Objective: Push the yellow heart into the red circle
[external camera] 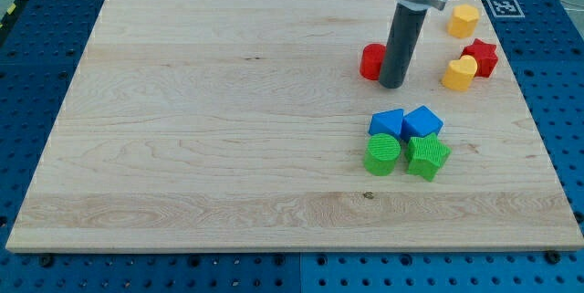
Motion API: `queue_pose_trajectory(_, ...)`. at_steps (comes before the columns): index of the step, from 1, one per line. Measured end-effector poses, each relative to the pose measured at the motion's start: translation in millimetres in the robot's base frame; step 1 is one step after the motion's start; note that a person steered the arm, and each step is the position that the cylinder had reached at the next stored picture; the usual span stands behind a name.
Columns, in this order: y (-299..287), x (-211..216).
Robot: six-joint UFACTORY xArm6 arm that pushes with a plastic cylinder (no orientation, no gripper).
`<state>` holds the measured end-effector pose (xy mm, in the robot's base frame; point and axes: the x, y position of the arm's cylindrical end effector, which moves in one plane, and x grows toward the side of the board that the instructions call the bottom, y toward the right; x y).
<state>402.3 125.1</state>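
The yellow heart (459, 73) lies at the view's right, touching the red star (481, 57) just up and right of it. The red circle (371, 61) lies left of it, partly hidden behind my rod. My tip (394, 84) rests on the board right beside the red circle's right side, between the circle and the yellow heart, about 70 pixels left of the heart.
A yellow hexagon-like block (464, 21) lies near the top right. Below my tip sits a tight cluster: two blue blocks (387, 122) (422, 121), a green circle (383, 155) and a green star (427, 157). The wooden board (228, 129) ends close to the right-hand blocks.
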Motion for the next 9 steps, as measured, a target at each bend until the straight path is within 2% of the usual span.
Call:
queue_pose_trajectory(3, -44, -39)
queue_pose_trajectory(5, -20, -8)
queue_pose_trajectory(9, 85, 50)
